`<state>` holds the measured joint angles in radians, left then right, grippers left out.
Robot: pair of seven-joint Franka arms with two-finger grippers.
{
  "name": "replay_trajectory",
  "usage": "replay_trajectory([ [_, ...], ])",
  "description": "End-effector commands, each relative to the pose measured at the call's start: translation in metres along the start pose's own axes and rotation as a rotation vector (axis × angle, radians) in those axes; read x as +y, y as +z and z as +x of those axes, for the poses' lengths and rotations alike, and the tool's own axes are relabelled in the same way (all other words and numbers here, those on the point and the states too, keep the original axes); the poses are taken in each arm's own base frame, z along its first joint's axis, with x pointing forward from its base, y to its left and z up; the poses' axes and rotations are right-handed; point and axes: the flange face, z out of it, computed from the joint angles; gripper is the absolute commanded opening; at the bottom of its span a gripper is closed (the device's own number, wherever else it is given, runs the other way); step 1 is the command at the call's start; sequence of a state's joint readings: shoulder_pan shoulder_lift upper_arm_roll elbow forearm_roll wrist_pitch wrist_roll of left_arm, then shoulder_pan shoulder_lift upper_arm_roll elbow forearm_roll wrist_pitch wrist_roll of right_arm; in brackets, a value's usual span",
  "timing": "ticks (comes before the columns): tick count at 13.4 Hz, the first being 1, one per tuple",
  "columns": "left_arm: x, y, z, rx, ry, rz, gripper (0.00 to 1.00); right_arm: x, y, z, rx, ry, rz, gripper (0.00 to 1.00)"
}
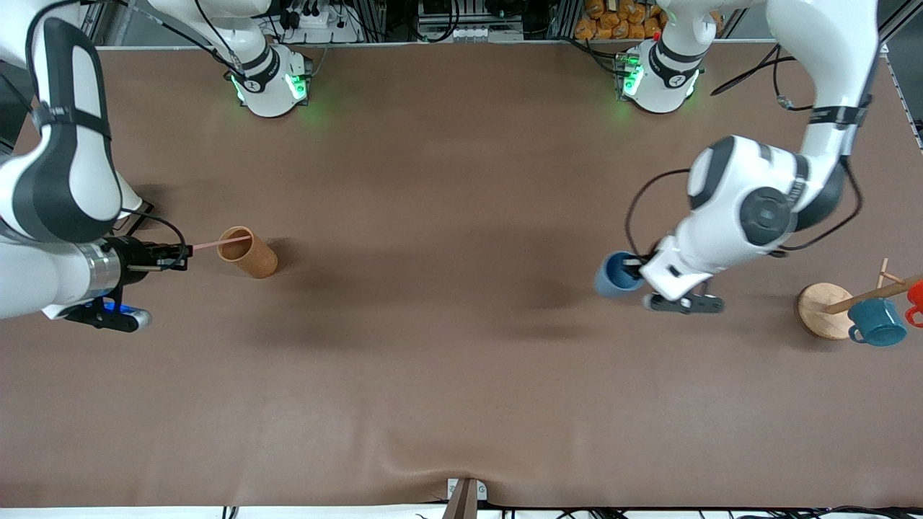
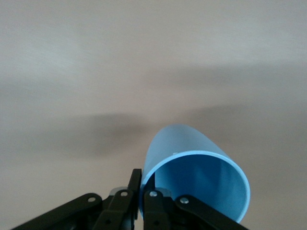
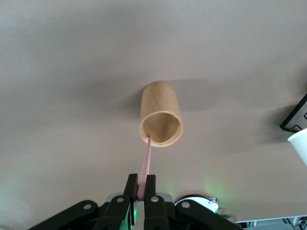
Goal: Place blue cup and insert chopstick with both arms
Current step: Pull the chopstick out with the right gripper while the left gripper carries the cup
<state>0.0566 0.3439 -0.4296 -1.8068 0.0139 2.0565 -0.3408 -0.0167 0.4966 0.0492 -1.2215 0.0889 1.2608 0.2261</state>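
Chopstick tip inside brown cup

chopstick tip in brown cup, mug rack at left arm's end

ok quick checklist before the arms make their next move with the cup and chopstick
1. Left gripper pinching the blue cup by its rim: ok.
2. Blue cup set down upright on the table: not ok, it is held tilted above it.
3. Right gripper shut on the chopstick: ok.
4. Chopstick out of the brown cup: not ok, its tip sits at the mouth.
5. Teal mug and rack base apart from the left gripper: ok.
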Motion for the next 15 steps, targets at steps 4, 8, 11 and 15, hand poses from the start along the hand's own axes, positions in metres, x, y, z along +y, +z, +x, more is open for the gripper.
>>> replay_trajectory([
  [4, 0.144, 0.03, -0.065, -0.018, -0.143, 0.001, 0.0, -0.023, -0.079, -0.071, 0.113, -0.02, 0.037, 0.0],
  [8, 0.222, 0.063, -0.116, -0.011, -0.243, -0.007, 0.0, -0.037, -0.082, -0.078, 0.094, 0.073, 0.12, 0.0],
  [11, 0.253, 0.09, -0.133, 0.0, -0.292, -0.029, 0.0, -0.028, -0.082, -0.073, 0.068, 0.099, 0.193, 0.0],
  [15, 0.284, 0.124, -0.153, 0.017, -0.325, -0.05, 0.0, -0.03, -0.077, -0.071, 0.02, 0.181, 0.251, 0.0],
])
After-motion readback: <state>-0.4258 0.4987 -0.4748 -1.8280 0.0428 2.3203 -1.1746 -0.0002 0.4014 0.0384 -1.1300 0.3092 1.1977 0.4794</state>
